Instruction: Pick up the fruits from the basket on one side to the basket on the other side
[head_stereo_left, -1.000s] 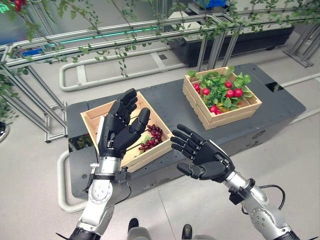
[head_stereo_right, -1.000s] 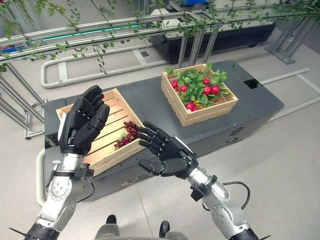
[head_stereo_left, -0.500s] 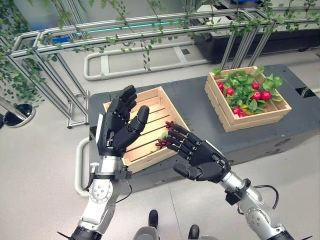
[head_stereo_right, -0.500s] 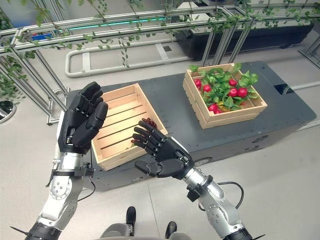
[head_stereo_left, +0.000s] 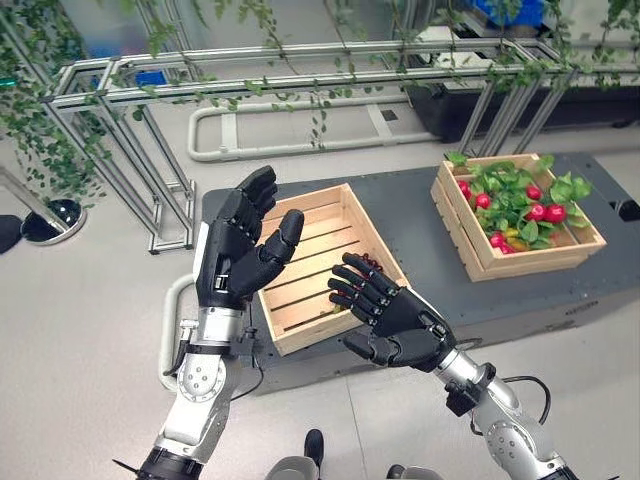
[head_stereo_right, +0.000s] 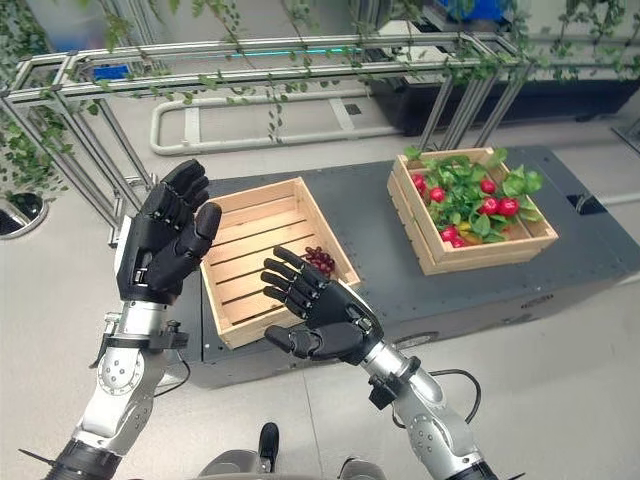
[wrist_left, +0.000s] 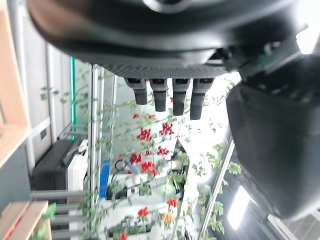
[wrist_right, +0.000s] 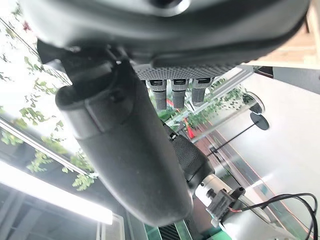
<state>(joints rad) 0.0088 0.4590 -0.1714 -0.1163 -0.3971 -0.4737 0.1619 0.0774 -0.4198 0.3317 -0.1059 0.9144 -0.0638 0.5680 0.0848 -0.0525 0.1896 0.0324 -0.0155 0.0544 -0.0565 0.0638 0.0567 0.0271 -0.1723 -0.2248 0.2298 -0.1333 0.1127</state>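
Where the dark platform (head_stereo_left: 420, 215) stands on the grey floor, two wooden crates are set on it, well apart. The left crate (head_stereo_left: 318, 262) — slatted, pale — holds one bunch of dark red grapes (head_stereo_right: 319, 261) at its right-hand near corner. The right crate (head_stereo_left: 518, 214) is filled with green leaves, among which red fruits (head_stereo_left: 541, 211) are seen; a yellowish piece shows low in it.

The left hand (head_stereo_left: 238, 252) is raised, palm turned inward, beside the left crate's near left edge; its fingers are straight and spread, nothing held. The right hand (head_stereo_left: 392, 314) is held palm up above the left crate's near right corner — fingers splayed and relaxed, empty. Its fingertips (head_stereo_right: 278, 268) lie just beside the grapes in the head views; they are well above them, not touching.

Behind the platform, a metal rail frame (head_stereo_left: 300, 60) hung with green vines is seen, and a white floor guard (head_stereo_left: 290, 112) lies beneath it
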